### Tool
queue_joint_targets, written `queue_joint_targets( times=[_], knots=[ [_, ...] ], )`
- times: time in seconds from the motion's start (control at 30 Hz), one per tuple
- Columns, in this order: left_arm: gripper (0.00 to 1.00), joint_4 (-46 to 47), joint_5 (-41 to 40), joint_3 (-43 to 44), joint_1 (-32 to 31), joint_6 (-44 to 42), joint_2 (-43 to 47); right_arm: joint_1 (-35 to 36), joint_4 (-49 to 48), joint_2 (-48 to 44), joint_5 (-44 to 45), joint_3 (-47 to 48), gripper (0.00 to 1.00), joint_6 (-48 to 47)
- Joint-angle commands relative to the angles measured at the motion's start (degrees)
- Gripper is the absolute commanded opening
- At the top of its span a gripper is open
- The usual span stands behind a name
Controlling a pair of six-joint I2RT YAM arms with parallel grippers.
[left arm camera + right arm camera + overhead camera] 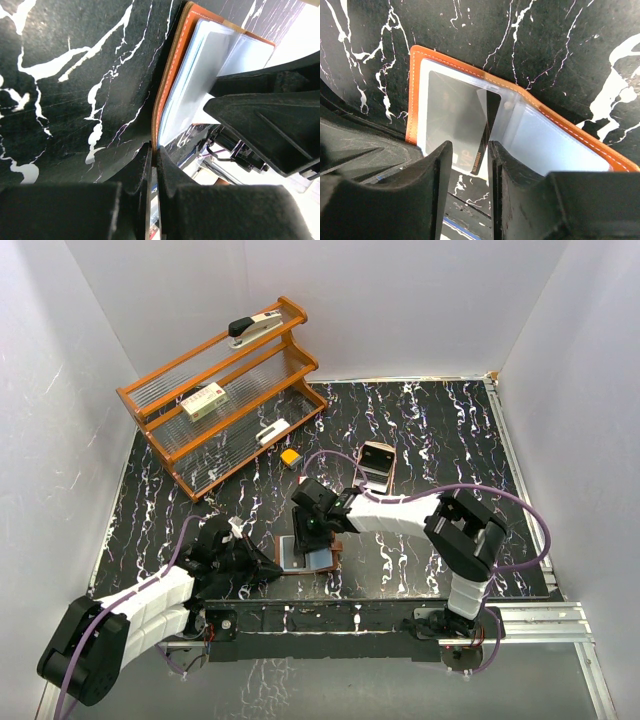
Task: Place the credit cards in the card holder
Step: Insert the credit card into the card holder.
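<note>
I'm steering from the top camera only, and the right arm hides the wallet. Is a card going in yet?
Observer: Yes. The right wrist view shows one card that looks part-way into a clear pocket of the open wallet, with its near end sticking out.
Operator: Is the right gripper clamped on it?
Observer: Not visibly. The right gripper has its fingers apart, and the card's near end shows in the gap.
Operator: And the left gripper?
Observer: The left gripper is shut. Its tips are at the wallet's brown edge, and it seems to be pinching it.
</note>
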State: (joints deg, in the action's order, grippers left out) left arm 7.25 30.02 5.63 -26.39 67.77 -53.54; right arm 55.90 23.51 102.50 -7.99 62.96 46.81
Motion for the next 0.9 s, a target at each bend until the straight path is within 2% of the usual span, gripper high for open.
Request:
queue_joint_targets(
  times=[0.0, 0.33, 0.47, 0.6, 0.7, 0.87],
  knots=[
    [0.0, -2.3, 1.4, 1.6, -0.3, -1.2, 0.8, 0.1, 5.8, -2.3, 5.5, 4.2, 0.35, -3.7],
    [0.0, -7.0, -0.3, 4.1, -0.3, -4.1, 0.9, -0.3, 8.3, -4.3, 8.7, 0.5, 0.35, -4.4],
    [0.0, -8.1, -0.9, 4.8, -0.3, -4.9, 1.2, -0.5, 11.2, -4.9, 11.2, 1.9, 0.34, -5.6],
    [0.0, -8.7, -1.1, 5.6, -0.3, -6.1, 0.9, -0.9, 12.8, -6.7, 12.1, 6.0, 0.34, -10.9],
    [0.0, -10.0, -1.1, 6.2, -0.3, -7.3, 1.0, -2.2, 13.0, -9.0, 16.2, 8.3, 0.33, -15.9],
    [0.0, -12.1, -1.3, 7.0, -0.3, -9.3, 2.0, -8.1, 12.5, -11.6, 20.8, 11.9, 0.32, -24.9]
  ],
)
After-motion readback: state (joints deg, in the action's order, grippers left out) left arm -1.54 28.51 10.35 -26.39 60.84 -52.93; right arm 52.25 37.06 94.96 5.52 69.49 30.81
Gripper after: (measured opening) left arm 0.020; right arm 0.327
